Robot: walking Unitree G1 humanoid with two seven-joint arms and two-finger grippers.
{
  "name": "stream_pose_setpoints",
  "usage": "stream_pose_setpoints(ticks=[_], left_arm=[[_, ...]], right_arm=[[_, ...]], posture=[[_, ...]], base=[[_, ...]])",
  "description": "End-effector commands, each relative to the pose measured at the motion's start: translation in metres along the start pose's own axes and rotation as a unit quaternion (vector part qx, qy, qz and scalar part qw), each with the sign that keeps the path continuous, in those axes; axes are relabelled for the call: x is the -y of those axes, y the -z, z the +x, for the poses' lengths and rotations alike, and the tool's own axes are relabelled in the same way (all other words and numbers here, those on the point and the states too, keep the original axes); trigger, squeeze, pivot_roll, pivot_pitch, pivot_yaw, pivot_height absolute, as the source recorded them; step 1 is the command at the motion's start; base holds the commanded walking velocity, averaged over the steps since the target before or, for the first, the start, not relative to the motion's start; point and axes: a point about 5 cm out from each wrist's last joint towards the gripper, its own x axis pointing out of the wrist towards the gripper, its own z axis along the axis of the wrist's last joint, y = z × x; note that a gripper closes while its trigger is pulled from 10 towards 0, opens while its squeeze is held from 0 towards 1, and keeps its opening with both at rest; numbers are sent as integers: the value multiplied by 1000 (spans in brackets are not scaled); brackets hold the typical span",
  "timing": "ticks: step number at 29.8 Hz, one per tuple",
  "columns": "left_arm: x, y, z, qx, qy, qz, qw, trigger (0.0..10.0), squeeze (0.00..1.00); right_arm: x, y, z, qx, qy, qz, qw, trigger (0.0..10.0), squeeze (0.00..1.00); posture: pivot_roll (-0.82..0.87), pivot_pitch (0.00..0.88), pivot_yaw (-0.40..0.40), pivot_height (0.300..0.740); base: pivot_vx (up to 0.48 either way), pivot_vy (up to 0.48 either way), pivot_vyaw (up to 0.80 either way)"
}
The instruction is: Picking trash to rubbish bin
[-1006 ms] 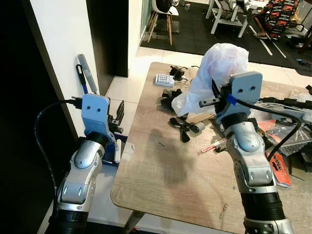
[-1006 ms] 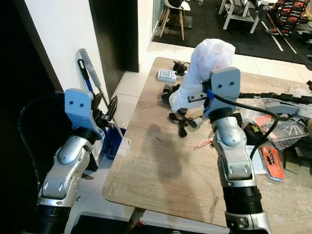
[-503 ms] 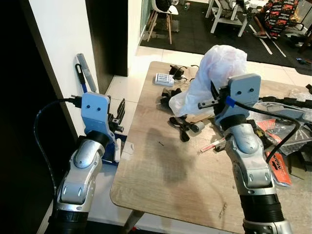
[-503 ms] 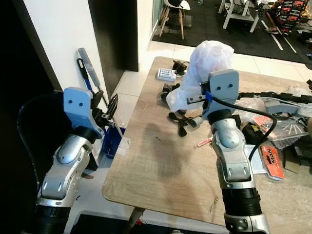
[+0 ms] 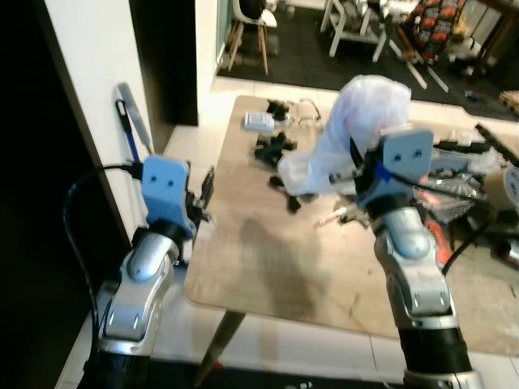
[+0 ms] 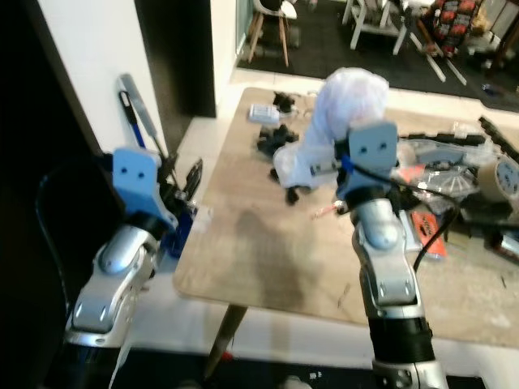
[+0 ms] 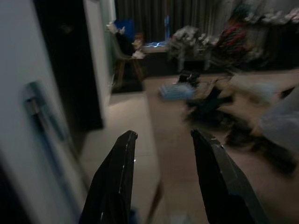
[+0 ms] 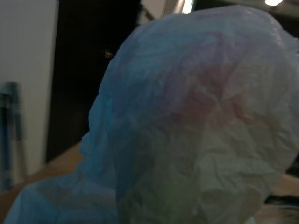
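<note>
A crumpled white plastic bag (image 5: 357, 130) stands raised over the far middle of the wooden table (image 5: 268, 267). My right gripper (image 5: 350, 168) reaches into its side from the right and appears shut on it; the fingers are hidden by the plastic. Seen from the right wrist, the bag (image 8: 187, 126) sits very close. My left gripper (image 5: 206, 188) hovers by the table's left edge with nothing in it, and the left wrist view shows its gripper (image 7: 163, 134) open, two black fingers (image 7: 114, 182) spread over the floor and table edge.
Black parts (image 5: 272, 150), a white box (image 5: 258, 121) and a red stick (image 5: 331, 217) lie around the bag. Packaging and cables (image 5: 454, 194) crowd the table's right side, with a tape roll (image 6: 507, 174). Blue-handled tools (image 5: 130, 121) lean on the left wall. Chairs (image 5: 247, 24) stand beyond.
The whole picture has shifted and blurred, so the camera has moved back and shows more floor. Both arms keep their poses, and the bag stays at the right gripper.
</note>
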Motion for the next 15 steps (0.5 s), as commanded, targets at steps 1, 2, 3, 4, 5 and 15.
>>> stream_pose_setpoints(ticks=[1, 2, 3, 4, 5, 15], left_arm=[[2, 2, -2, -7, 5, -1, 1000, 10000, 0], [2, 2, -2, -7, 6, -1, 1000, 10000, 0], [2, 2, -2, -7, 6, -1, 1000, 10000, 0], [2, 2, -2, -9, 8, 1, 1000, 10000, 0], [2, 3, -2, -9, 9, 2, 1000, 10000, 0], [7, 4, -3, -12, 22, 2, 1000, 10000, 0]], right_arm=[[1, 2, -3, -3, 1, -3, 1000, 10000, 0], [1, 2, -3, -4, 2, -2, 1000, 10000, 0], [1, 2, -3, -4, 2, -1, 1000, 10000, 0], [1, 3, -3, -5, 3, 1, 1000, 10000, 0], [1, 3, -4, -6, 4, 3, 1000, 10000, 0], [0, 4, -6, -5, 9, 4, 1000, 10000, 0]], posture=[[-38, 134, -53, 740], [-36, 135, -52, 740], [-36, 135, -52, 740], [-35, 135, -51, 740], [-35, 135, -51, 740], [-29, 115, -47, 740]], base=[[-270, 0, 0], [0, 0, 0], [0, 0, 0], [0, 0, 0], [0, 0, 0], [0, 0, 0]])
